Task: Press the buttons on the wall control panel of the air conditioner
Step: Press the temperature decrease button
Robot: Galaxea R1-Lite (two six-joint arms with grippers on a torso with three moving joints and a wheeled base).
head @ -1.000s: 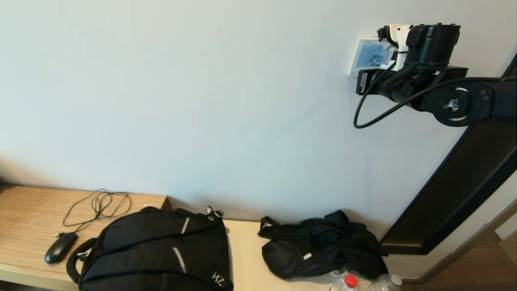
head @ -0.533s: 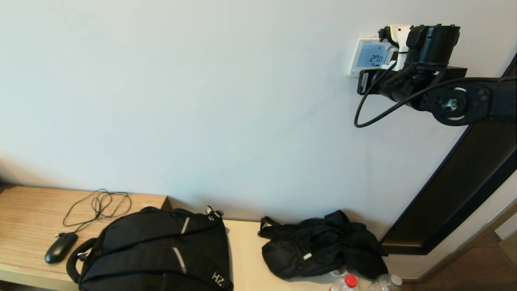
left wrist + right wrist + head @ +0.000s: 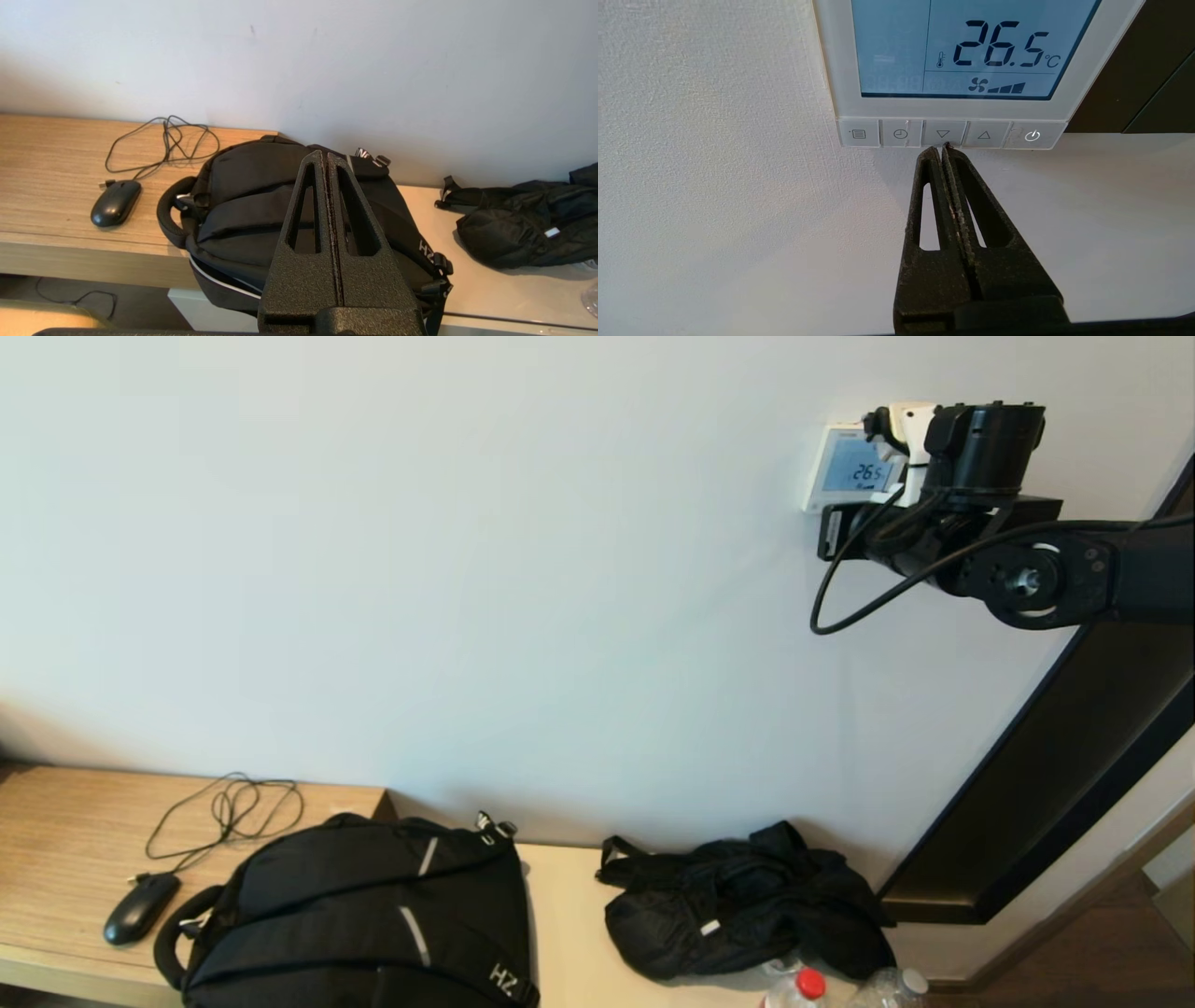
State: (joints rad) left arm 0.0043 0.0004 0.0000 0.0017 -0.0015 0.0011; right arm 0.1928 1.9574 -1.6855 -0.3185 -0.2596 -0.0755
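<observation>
Right gripper tip at the down-arrow button of the wall control panel

The right arm reaches up to the far wall at upper right, its right gripper (image 3: 941,148) with jaws pressed together, holding nothing, the tips meeting the lower edge of the down-arrow key in the buttons (image 3: 944,134). The air conditioner's wall control panel (image 3: 845,467) is white, high on the wall beside a dark door frame (image 3: 1074,747); its pale blue screen (image 3: 971,46) reads 26.5 °C with a fan symbol. Five grey buttons line its bottom edge. The left gripper (image 3: 325,156) hangs closed and empty above a black backpack (image 3: 261,205).
</observation>
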